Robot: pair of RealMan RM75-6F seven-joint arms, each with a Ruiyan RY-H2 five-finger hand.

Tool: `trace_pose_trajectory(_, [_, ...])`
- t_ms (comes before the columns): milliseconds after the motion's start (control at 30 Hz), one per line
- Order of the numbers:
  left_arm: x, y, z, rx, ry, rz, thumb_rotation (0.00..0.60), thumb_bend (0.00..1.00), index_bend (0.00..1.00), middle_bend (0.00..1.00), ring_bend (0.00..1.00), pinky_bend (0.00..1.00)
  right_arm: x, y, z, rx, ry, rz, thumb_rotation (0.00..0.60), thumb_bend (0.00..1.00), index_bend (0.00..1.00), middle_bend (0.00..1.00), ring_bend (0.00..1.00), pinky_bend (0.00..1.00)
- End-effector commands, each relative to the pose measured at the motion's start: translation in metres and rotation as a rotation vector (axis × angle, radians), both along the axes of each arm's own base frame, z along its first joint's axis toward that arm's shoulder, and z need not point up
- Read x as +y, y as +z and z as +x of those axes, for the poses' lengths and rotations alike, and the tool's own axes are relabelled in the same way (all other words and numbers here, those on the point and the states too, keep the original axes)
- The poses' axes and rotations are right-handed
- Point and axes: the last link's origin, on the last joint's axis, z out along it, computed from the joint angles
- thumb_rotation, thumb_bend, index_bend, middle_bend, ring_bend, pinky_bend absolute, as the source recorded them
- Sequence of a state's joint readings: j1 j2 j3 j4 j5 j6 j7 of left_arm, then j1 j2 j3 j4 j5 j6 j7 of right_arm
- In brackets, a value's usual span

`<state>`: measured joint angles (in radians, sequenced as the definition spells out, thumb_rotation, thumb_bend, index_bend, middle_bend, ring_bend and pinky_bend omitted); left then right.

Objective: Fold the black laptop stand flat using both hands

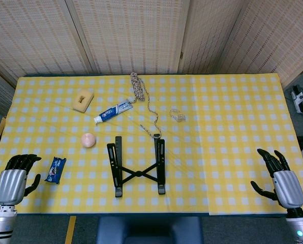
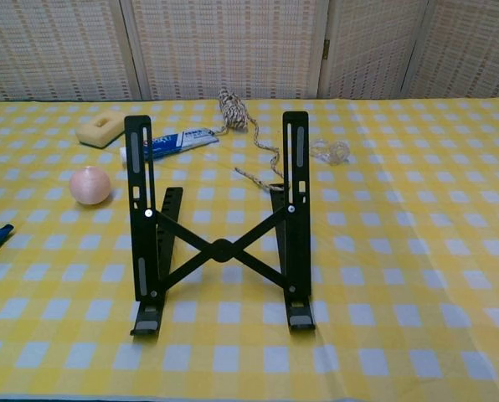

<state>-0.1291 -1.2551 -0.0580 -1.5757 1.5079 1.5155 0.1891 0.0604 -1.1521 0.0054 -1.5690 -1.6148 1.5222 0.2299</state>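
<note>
The black laptop stand [image 1: 137, 165] stands unfolded near the front middle of the yellow checked table [image 1: 222, 117]. In the chest view the stand [image 2: 220, 226] shows two raised side rails joined by a crossed brace. My left hand [image 1: 13, 180] hovers at the table's front left corner, fingers curled a little, holding nothing. At the front right corner my right hand [image 1: 279, 179] has its fingers spread and is empty. Both hands are well apart from the stand. Neither hand shows in the chest view.
Behind the stand lie a braided rope [image 1: 143, 101], a toothpaste tube [image 1: 113, 112], a yellow sponge [image 1: 83, 99], a pink ball [image 1: 88, 140] and a small clear item [image 1: 177, 115]. A blue packet [image 1: 55, 170] lies beside my left hand.
</note>
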Motion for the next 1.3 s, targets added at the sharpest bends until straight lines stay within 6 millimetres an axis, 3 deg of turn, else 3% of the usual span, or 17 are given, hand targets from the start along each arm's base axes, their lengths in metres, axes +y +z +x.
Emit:
trace_pose_trajectory(33, [0.001, 0.0, 0.0, 0.001, -0.001, -0.001, 0.6, 0.45, 0.32, 0.3, 0.22, 0.2, 0.0, 0.0, 0.0, 0.0, 0.001, 0.0, 0.6, 0.3, 0.06, 0.14, 0.18, 0.0])
trace_pose_trajectory(433, [0.007, -0.001, 0.011, -0.021, -0.056, -0.032, 0.6, 0.45, 0.3, 0.3, 0.22, 0.2, -0.003, -0.004, 0.013, -0.074, 0.051, 0.081, 0.6, 0.3, 0.06, 0.14, 0.17, 0.0])
trace_pose_trajectory(600, [0.015, -0.006, 0.026, -0.072, -0.126, -0.089, 0.6, 0.37, 0.27, 0.3, 0.22, 0.2, -0.01, -0.012, 0.027, -0.195, 0.086, 0.206, 0.6, 0.3, 0.06, 0.14, 0.17, 0.0])
trace_pose_trajectory(867, [0.031, -0.016, 0.055, -0.164, -0.236, -0.19, 0.6, 0.28, 0.2, 0.27, 0.21, 0.2, -0.019, -0.047, 0.042, -0.341, 0.123, 0.413, 0.6, 0.3, 0.0, 0.09, 0.11, 0.0])
trace_pose_trajectory(1200, [0.056, -0.04, 0.09, -0.244, -0.317, -0.31, 0.6, 0.19, 0.08, 0.15, 0.14, 0.2, -0.035, -0.075, 0.046, -0.418, 0.088, 0.529, 0.6, 0.3, 0.0, 0.03, 0.06, 0.0])
trace_pose_trajectory(1300, [0.061, -0.052, 0.1, -0.246, -0.328, -0.33, 0.6, 0.19, 0.05, 0.11, 0.11, 0.18, -0.041, -0.081, 0.048, -0.441, 0.08, 0.558, 0.6, 0.24, 0.0, 0.02, 0.05, 0.0])
